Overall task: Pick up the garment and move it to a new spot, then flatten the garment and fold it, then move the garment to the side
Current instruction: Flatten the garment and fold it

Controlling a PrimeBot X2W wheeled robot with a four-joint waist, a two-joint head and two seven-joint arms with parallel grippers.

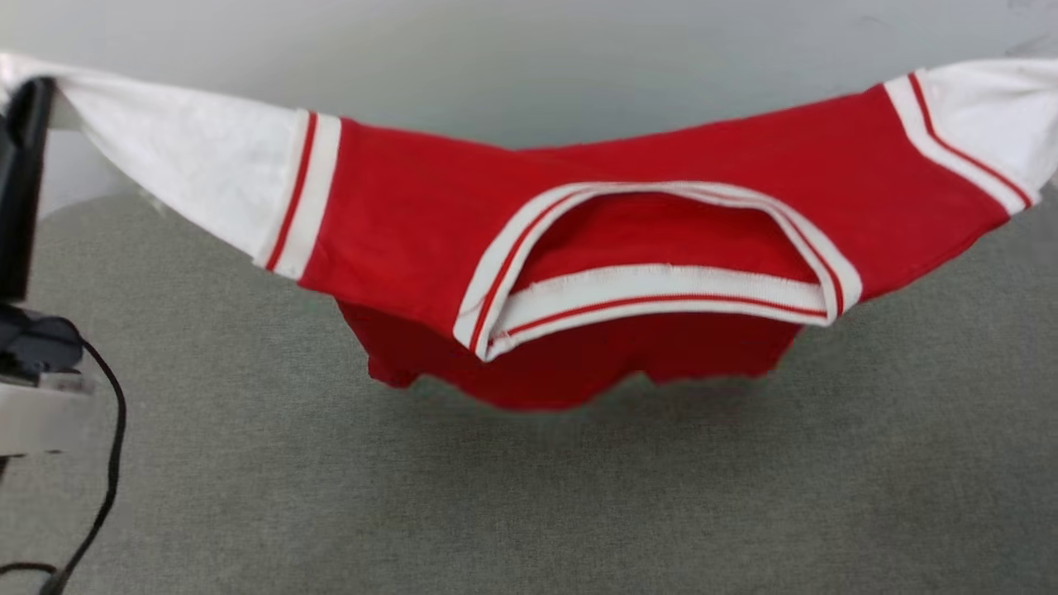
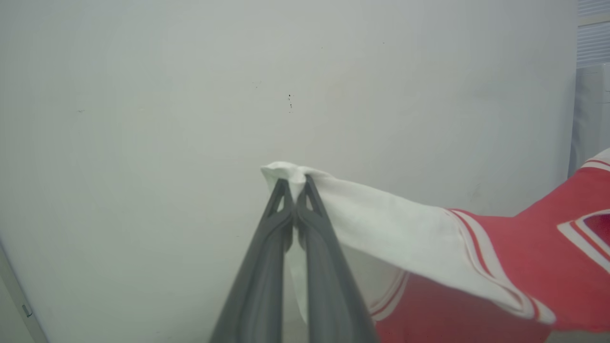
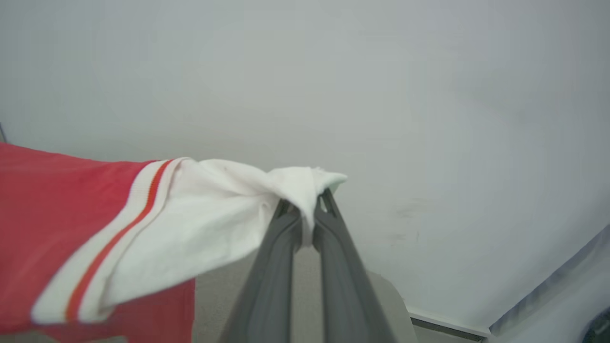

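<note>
The garment, a red jersey T-shirt with white sleeves and striped trim, hangs stretched in the air above the grey surface, its open collar facing me and its hem drooping toward the surface. My left gripper is shut on the tip of one white sleeve. On the opposite side my right gripper is shut on the other white sleeve. In the head view the sleeves run off to the upper left and upper right corners. The chest lettering is hidden.
A grey cloth-covered surface spreads below the shirt, with a pale wall behind it. A dark part of the robot and a black cable sit at the left edge.
</note>
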